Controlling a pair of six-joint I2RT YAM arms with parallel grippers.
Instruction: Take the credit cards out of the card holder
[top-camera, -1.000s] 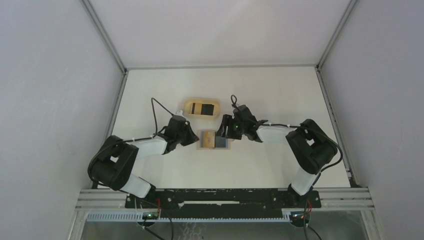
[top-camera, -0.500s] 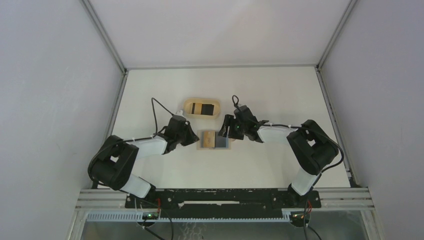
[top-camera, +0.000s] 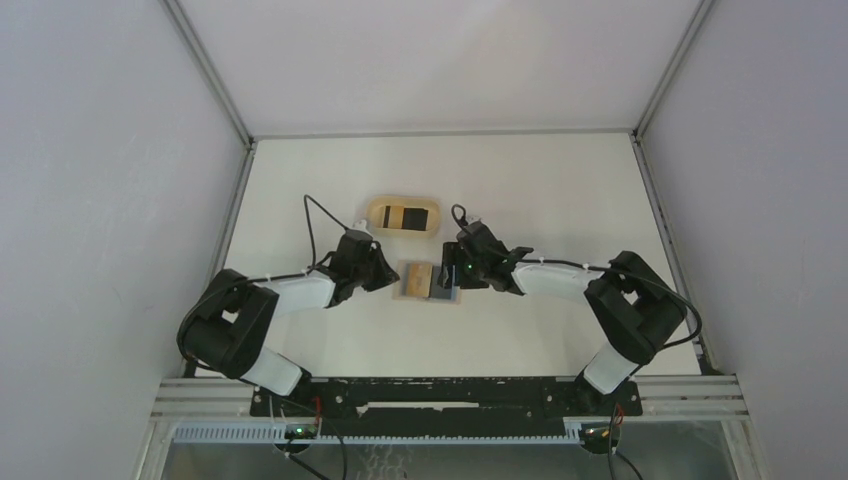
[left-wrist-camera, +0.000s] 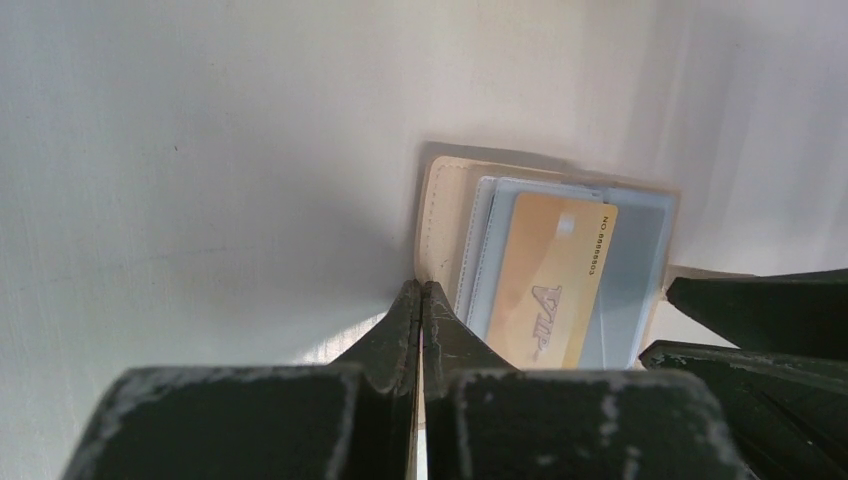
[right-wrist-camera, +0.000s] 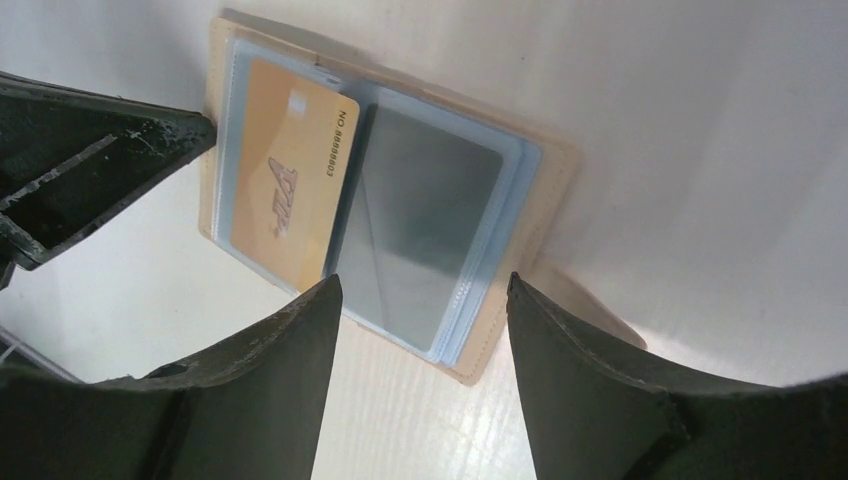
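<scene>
The card holder (top-camera: 416, 281) lies open flat on the table, tan outside (right-wrist-camera: 545, 190) with blue sleeves inside. A gold credit card (right-wrist-camera: 290, 190) sits in its left half and a grey one (right-wrist-camera: 420, 220) in its right half. My left gripper (left-wrist-camera: 421, 290) is shut, its tips resting at the holder's left edge (left-wrist-camera: 440, 215) beside the gold card (left-wrist-camera: 550, 275). My right gripper (right-wrist-camera: 423, 280) is open, and its fingers straddle the near corner of the grey card's half without touching it. From above, the right gripper (top-camera: 446, 281) covers the holder's right half.
An oval light-wood tray (top-camera: 372, 214) stands just behind the holder and has a dark and tan flat item (top-camera: 403, 217) in it. Grey walls close the table in on the left, right and back.
My right gripper has moved slightly nearer, still over the holder's right half. The left arm stays put, but the holder has turned slightly clockwise.
</scene>
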